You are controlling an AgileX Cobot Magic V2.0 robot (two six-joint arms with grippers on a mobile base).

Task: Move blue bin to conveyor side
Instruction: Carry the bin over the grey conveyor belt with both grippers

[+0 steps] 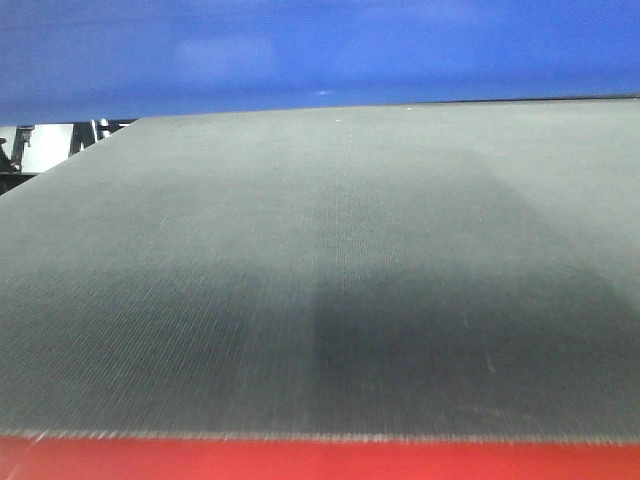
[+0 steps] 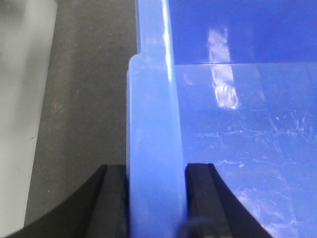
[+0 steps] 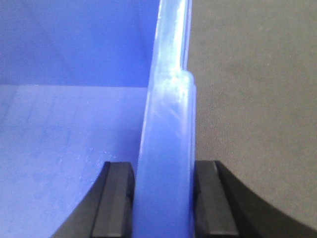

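Two hands, both closed on the blue bin (image 2: 247,148).

Left wrist view, near to far:
- Your left hand (image 2: 156,198) grips the bin's thickened rim (image 2: 153,124).
- One of its black pads (image 2: 116,198) sits outside the wall and the other inside. Both press on the plastic with no gap showing.
- The rim stands upright between the jaws and runs straight away from the hand.
- Right of the rim is the glossy blue interior, scuffed and carrying a streak of glare.
- Left of the rim is the dark belt of the conveyor (image 2: 84,99).
- Past the belt lies a pale grey strip (image 2: 20,99) you can't identify.

Right wrist view:
- Your right hand (image 3: 163,198) has the same hold, mirrored, with a black pad tight against each face of the rim.
- The bin interior lies to the left and the belt close along the outer wall to the right.
- You can't tell from either wrist view whether the bin rests on the belt or hangs just above it.

Front view, near to far:
- The red edge strip (image 1: 320,460) runs along the bottom.
- Next comes the woven grey belt, with a darker shadow band down its middle.
- A bit of metal framing (image 1: 50,140) shows at the far left.
- A blurred blue expanse (image 1: 320,50) fills the top. You can't tell whether it is the gripped bin.
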